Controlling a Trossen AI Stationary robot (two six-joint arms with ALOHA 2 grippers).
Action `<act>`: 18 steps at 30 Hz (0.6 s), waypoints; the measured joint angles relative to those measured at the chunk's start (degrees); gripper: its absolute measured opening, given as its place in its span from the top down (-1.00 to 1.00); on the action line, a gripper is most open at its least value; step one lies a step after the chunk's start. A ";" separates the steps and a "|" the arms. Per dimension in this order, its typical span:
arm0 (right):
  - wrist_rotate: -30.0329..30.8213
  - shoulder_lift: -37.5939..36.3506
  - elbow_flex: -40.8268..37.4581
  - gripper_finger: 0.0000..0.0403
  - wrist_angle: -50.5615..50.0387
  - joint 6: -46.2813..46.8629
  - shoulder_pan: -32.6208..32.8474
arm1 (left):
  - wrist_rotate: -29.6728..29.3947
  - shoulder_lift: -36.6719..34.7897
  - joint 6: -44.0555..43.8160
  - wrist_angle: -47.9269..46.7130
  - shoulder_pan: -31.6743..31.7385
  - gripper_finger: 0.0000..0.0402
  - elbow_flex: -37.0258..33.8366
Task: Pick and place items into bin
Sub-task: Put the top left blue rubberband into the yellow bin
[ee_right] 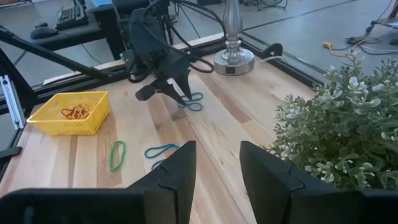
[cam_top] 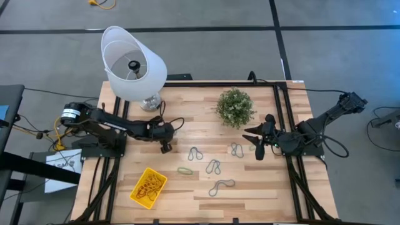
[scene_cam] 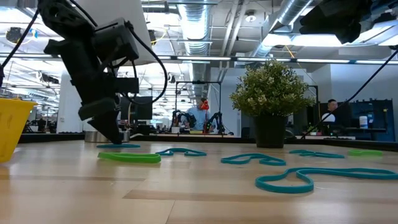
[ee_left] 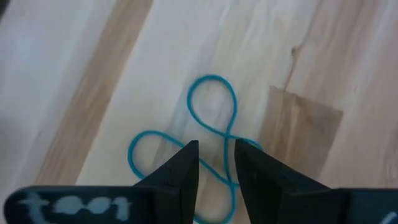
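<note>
Tools paused over your counter: left tool, narrowly parted, straddled a teal loop; right tool gaped empty. Yellow bin held several bands.

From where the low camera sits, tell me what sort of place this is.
Probably a robotics lab in an open-plan industrial workspace. Past the wooden table hang exposed ceiling ducts, another pair of robot arms stands on a distant bench, and a person sits at monitors.
</note>
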 joint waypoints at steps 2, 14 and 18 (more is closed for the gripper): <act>0.00 0.00 0.00 0.41 0.01 -0.01 0.00 | -0.01 -0.02 0.03 0.93 0.68 0.53 0.00; 0.00 0.00 0.00 0.41 0.00 -0.02 0.00 | 4.52 -0.04 -1.45 2.78 3.91 0.53 0.02; 0.00 0.00 0.00 0.41 0.00 -0.02 0.00 | 4.87 -0.07 -1.81 4.30 3.91 0.53 0.02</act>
